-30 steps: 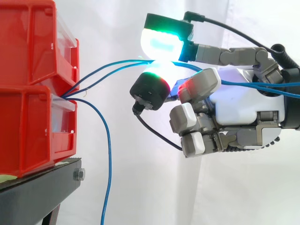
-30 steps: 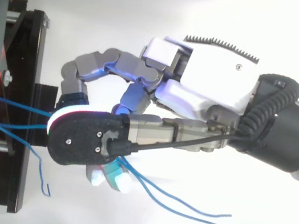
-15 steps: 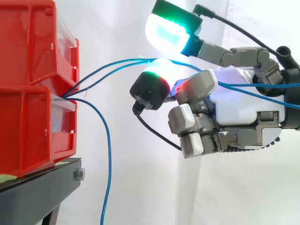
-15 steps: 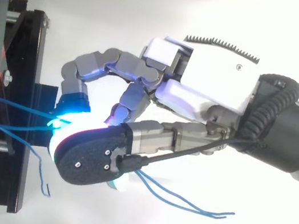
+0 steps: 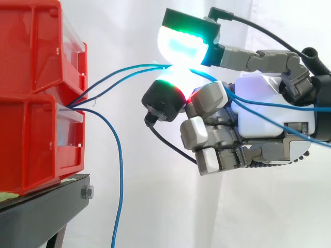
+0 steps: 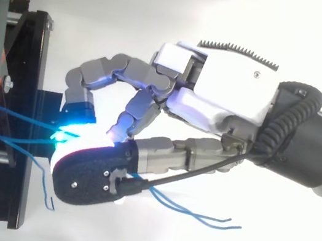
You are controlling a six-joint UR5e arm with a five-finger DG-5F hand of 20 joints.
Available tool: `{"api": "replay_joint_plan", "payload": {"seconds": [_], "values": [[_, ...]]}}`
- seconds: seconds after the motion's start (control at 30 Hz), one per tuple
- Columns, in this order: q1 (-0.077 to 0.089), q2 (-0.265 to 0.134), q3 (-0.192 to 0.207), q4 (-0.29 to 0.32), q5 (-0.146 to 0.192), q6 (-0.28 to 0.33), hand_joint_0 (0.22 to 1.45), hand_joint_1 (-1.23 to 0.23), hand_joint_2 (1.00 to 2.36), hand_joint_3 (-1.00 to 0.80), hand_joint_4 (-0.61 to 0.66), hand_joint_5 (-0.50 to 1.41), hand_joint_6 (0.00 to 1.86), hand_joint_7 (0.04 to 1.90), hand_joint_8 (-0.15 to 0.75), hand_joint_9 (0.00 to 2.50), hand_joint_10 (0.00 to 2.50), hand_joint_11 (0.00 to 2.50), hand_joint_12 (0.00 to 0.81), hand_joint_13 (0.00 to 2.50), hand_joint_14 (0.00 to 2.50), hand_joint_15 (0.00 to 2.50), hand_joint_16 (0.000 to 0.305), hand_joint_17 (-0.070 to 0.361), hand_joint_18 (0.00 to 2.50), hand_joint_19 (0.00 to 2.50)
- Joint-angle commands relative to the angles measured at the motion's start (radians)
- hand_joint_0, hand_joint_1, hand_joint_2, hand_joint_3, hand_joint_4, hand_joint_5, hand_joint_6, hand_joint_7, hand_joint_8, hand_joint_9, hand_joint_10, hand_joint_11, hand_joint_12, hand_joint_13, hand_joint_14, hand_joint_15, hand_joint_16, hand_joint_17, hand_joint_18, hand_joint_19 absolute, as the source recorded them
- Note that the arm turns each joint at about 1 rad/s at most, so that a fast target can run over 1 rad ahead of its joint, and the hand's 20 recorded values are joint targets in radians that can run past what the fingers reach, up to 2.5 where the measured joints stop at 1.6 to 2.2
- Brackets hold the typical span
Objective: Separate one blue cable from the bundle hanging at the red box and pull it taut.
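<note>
Robot hand (image 5: 258, 121) pinches two blue cables (image 5: 129, 68) between glowing pads (image 5: 181, 44) — a third cable (image 5: 120, 170) hangs free beside the red bins (image 5: 36, 129), above the black stand (image 5: 46, 206).

Bright, even light washes the white curtain (image 5: 139, 31). Glowing pads (image 5: 181, 46) on the robot hand (image 5: 261, 116) flare into white-cyan glare; shadows are faint and soft.

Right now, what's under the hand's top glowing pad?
Two blue cables run from the red box in under it, resting on the lower pad of the hand. The glow covers the contact: whether one or both are pinched cannot be seen.
</note>
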Motion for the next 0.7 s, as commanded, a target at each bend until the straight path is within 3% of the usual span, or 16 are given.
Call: {"api": "replay_joint_plan", "payload": {"seconds": [0.0,0.07,0.17,0.23,0.3,0.37,0.43,0.67], "values": [[0.0,0.0,0.0,0.0,0.0,0.0,0.61,-0.81,1.0,-0.49,0.16,-0.2,0.86,1.31,0.322,1.17,0.03,1.0,0.399,1.1,0.02,0.65,0.051,0.115,0.95,0.72],[0.0,0.0,0.0,-0.001,0.0,0.0,0.54,-0.66,1.0,-0.5,0.16,-0.18,0.85,1.31,0.348,1.25,0.03,0.99,0.404,1.13,0.02,0.64,0.052,0.117,0.97,0.73],[0.0,0.0,0.001,-0.001,0.0,0.0,0.57,-0.43,1.0,-0.5,0.15,-0.16,0.83,1.33,0.335,1.31,0.03,0.98,0.405,1.17,0.02,0.64,0.05,0.113,1.0,0.74],[0.0,0.0,0.0,-0.001,0.0,0.0,0.61,-0.41,1.0,-0.5,0.14,-0.15,0.83,1.34,0.328,1.33,0.02,0.98,0.401,1.17,0.02,0.65,0.049,0.11,0.99,0.75],[0.002,0.0,0.0,-0.001,0.0,0.0,0.62,-0.43,1.0,-0.47,0.13,-0.15,0.83,1.34,0.328,1.34,0.03,0.97,0.401,1.17,0.02,0.65,0.049,0.109,0.99,0.75],[0.002,0.0,0.001,0.0,0.0,0.0,0.6,-0.51,1.02,-0.27,0.13,-0.15,0.83,1.35,0.344,1.34,0.03,0.99,0.41,1.18,0.02,0.64,0.049,0.111,0.99,0.75],[0.002,0.0,0.0,0.0,0.0,0.0,0.59,-0.57,1.02,-0.18,0.13,-0.15,0.83,1.35,0.356,1.33,0.03,1.0,0.419,1.18,0.02,0.64,0.051,0.116,1.0,0.73],[0.003,0.0,0.0,-0.003,0.0,0.0,0.6,-0.76,1.02,-0.07,0.13,-0.19,0.85,1.35,0.342,1.23,0.03,1.01,0.415,1.14,0.02,0.65,0.053,0.118,0.98,0.72]]}}
